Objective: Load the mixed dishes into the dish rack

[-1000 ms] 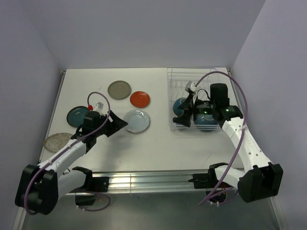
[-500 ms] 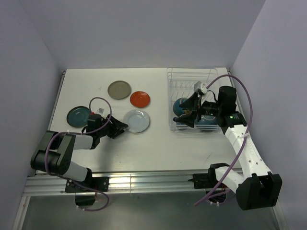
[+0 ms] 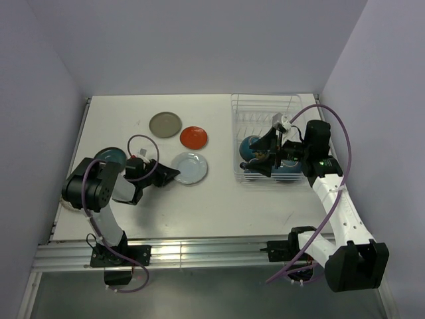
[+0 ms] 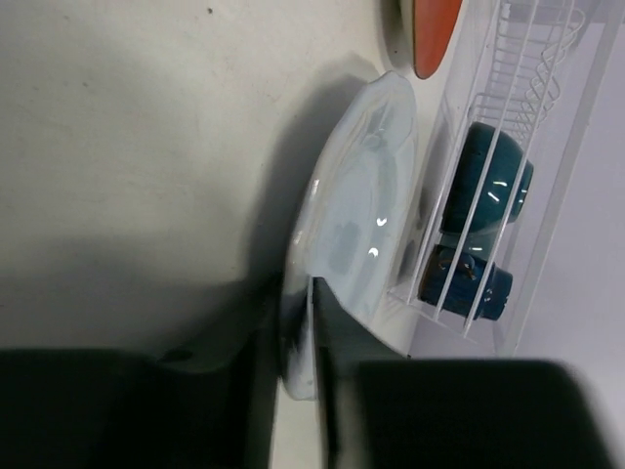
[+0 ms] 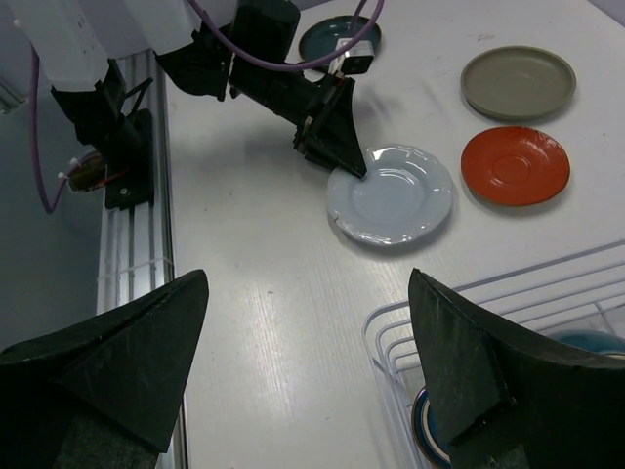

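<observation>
The pale blue-white plate [image 3: 192, 166] [image 5: 395, 195] [image 4: 361, 215] lies mid-table. My left gripper [image 3: 171, 174] [image 4: 296, 293] [image 5: 342, 156] is shut on its near-left rim, one finger above and one below. The grey-olive plate [image 3: 165, 124] [image 5: 518, 81] and the orange-red plate [image 3: 193, 137] [image 5: 515, 164] lie flat beyond it. The white wire dish rack [image 3: 265, 106] [image 4: 547, 78] [image 5: 508, 283] stands at the right and holds a teal-blue bowl [image 3: 251, 146] [image 4: 488, 181] and another dark blue dish [image 4: 469, 278]. Above the rack's near-left corner my right gripper [image 3: 257, 156] [image 5: 308, 362] hangs open and empty.
A teal dish [image 3: 111, 156] [image 5: 332, 34] sits at the table's left, partly behind the folded left arm. The aluminium rail [image 3: 199, 252] runs along the near edge. Walls close in on the left, back and right.
The left arm has folded down low and its jaws have closed onto the pale plate's rim. The right gripper has drifted slightly right over the rack and stayed open.
</observation>
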`<state>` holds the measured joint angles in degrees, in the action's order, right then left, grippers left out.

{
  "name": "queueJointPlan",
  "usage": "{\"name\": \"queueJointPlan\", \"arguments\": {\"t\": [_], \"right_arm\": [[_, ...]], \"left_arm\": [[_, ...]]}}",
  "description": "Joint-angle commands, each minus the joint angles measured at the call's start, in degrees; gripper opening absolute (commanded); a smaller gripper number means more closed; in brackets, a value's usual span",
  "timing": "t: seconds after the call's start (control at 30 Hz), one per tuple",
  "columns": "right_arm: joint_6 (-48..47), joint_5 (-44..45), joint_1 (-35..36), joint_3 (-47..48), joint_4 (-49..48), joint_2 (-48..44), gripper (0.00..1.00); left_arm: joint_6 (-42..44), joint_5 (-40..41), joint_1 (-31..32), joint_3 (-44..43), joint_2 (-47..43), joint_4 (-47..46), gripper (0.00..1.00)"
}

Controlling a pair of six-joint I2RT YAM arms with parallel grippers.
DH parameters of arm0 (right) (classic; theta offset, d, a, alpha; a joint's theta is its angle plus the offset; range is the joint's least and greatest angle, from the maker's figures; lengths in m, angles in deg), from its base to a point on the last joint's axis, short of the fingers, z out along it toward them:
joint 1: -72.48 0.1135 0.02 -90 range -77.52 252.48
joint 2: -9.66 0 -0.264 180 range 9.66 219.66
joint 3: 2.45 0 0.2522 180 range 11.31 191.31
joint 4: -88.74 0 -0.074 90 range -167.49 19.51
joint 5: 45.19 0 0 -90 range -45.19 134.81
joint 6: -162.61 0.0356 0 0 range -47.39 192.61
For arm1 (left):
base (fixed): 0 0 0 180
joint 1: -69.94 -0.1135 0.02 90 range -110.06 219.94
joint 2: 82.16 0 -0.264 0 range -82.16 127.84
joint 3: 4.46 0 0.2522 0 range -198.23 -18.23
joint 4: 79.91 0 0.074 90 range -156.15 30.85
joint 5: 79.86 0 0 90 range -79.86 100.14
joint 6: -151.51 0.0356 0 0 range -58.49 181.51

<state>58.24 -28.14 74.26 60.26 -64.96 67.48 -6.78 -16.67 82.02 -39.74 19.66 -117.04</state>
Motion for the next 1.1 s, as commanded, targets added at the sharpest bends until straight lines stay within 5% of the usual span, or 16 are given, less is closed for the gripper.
{"name": "queueJointPlan", "arguments": {"t": [0.0,0.13,0.33,0.6,0.73,0.8,0.93,1.07], "right_arm": [[1.01,-1.76,-0.73,-0.87,-3.13,-1.13,0.90],[0.40,-1.67,-1.08,-1.05,-3.04,-0.87,0.90],[-0.75,-0.97,-1.17,-1.05,-1.81,-0.61,0.88],[4.53,1.05,0.24,4.56,0.02,3.52,0.83],[6.00,8.59,2.96,10.81,7.67,8.70,0.74],[12.57,19.38,6.47,13.70,7.51,9.41,0.74],[22.34,32.67,12.88,13.99,-0.54,8.02,0.94],[31.23,40.25,17.72,14.07,-5.23,8.97,0.97]], "left_arm": [[-0.17,-0.44,-0.38,1.39,3.47,-5.43,0.17],[-1.40,-4.38,-1.26,3.06,5.67,-14.56,0.00],[-3.34,-7.73,-2.41,6.05,3.57,-25.38,0.00],[-4.92,-13.00,-2.41,8.68,-9.70,-29.88,0.00],[-5.18,-14.15,-2.32,8.60,-18.04,-26.02,0.00],[-4.49,-14.24,-1.88,7.73,-23.49,-20.86,0.00],[-1.68,-14.15,-0.21,4.74,-31.49,-9.68,0.00],[-1.14,-14.59,1.45,2.36,-35.81,-4.40,0.00]]}}
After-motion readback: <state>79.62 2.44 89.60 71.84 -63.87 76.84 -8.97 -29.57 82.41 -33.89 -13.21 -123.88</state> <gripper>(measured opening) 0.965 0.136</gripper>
